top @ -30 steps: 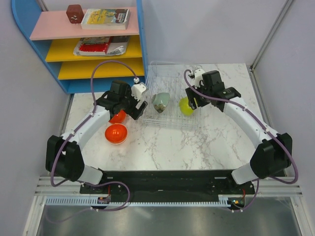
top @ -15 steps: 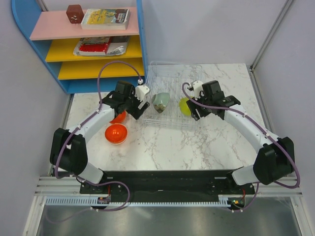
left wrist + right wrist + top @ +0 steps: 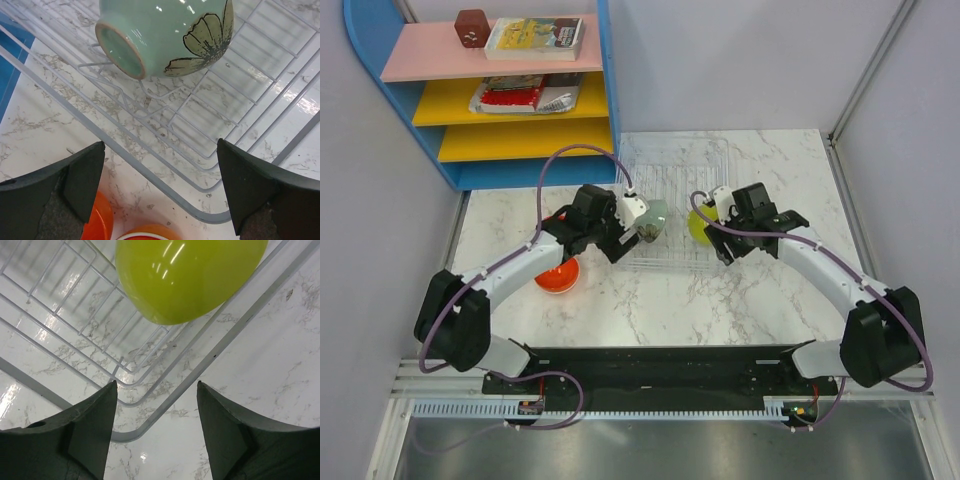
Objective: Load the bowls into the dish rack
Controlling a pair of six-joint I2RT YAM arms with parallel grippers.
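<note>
Both arms swung inward; left hand (image 3: 160, 150) open near glossy celadon bowl (image 3: 165, 35), right hand (image 3: 156, 390) open by smooth lime bowl (image 3: 190, 275).

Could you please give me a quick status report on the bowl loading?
Left gripper open, empty; right gripper open, empty. Green bowl and yellow bowl in dish rack. Orange bowl on table, partly under left arm.

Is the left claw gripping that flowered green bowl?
No, the left gripper is open and empty; the flowered bowl lies ahead of it in the dish rack.
</note>
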